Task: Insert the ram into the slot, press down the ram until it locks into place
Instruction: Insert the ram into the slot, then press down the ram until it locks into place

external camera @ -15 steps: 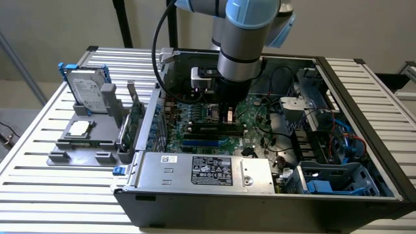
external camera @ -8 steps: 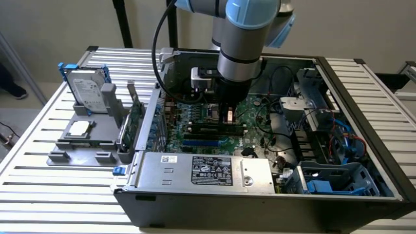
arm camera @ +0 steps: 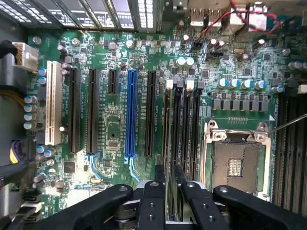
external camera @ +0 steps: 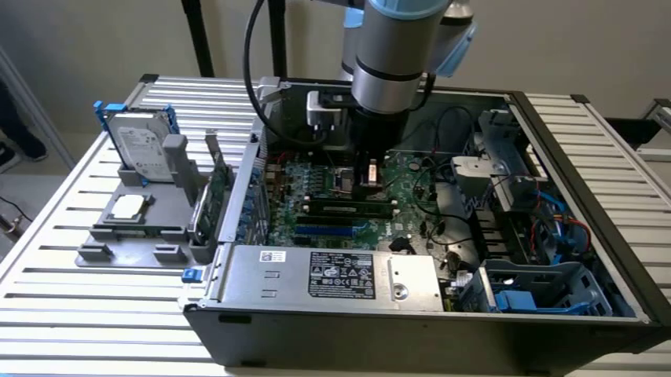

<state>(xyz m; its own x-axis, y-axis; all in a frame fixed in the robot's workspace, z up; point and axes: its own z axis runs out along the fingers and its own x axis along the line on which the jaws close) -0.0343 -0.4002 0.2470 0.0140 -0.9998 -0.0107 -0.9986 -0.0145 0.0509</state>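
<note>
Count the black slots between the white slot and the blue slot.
3. One long slot beside the white slot, a second long slot next to it, a short slot beside the blue slot. None seems hidden.

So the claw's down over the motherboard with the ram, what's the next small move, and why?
Probably close the fingers first, then press down on the ram. The claw looks part open around the ram, which stands edge-on and lined up along the slot. I can't tell whether its edge is fully in the slot yet.

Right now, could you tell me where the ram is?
The ram stands edge-on between the gripper's fingertips, over the black slots beside the CPU socket; in the exterior view it sits mid-motherboard, under the arm.
</note>
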